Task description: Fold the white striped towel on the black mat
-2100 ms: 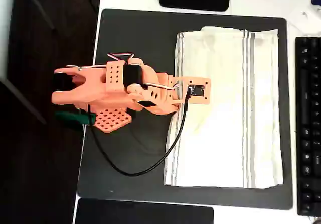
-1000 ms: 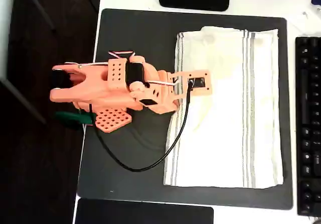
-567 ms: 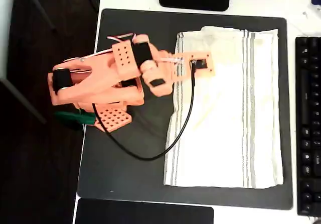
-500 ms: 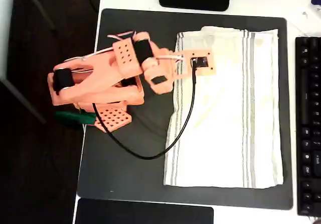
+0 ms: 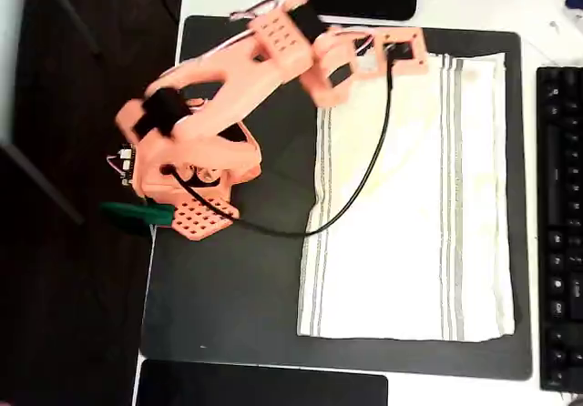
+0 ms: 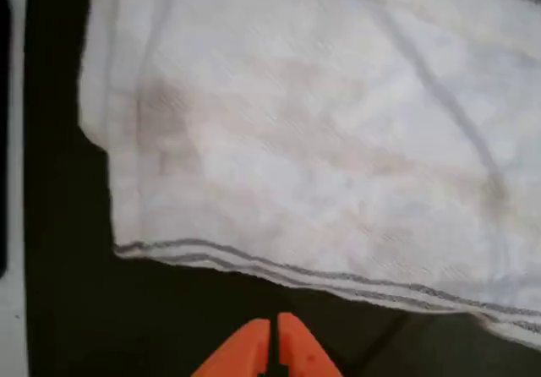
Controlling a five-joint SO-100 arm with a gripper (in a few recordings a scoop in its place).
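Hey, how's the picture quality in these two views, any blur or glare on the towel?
Overhead view: even, bright light; the white striped towel looks slightly washed out, stripes still readable on the black mat. Wrist view: soft and a bit blurred, the towel with faint shadowy creases; the pincer tips at the bottom edge are the sharpest part.

Arm outstretched, pincer [image 6: 273, 347] tips pressed together

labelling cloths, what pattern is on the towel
White towel with thin grey stripe bands near two edges, clearest in the overhead view.
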